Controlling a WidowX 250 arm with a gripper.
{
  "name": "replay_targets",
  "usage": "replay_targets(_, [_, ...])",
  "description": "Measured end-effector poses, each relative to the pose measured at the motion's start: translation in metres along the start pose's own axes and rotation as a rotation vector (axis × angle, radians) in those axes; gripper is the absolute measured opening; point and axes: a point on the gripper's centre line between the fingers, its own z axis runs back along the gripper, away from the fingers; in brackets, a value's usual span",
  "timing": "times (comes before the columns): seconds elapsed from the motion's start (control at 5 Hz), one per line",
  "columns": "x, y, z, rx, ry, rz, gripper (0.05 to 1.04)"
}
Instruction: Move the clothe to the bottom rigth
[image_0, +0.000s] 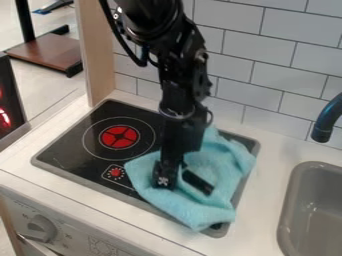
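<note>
One soft, light blue cloth (224, 160) lies rumpled over the right side of the black, grey-rimmed stovetop (63, 150), reaching past its front edge close to the front right corner. Low over the cloth's left part is the black two-finger gripper (182, 183), fingers spread apart. Left of the cloth are a round red burner mark (119, 137) and a small red dial mark (115, 172); right of the stovetop, a grey sink (294, 210) sits in the white counter (264, 200).

Under the gripper (181, 183), the cloth (226, 162) looks matt and rough, the stovetop (70, 150) smooth and glossy, and behind it the tiles (257, 60) smooth.
</note>
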Motion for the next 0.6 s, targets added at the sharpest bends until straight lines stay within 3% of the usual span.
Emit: replay_targets(0.6, [0.0005, -0.0177, 0.0058, -0.030, -0.005, -0.031, 0.999])
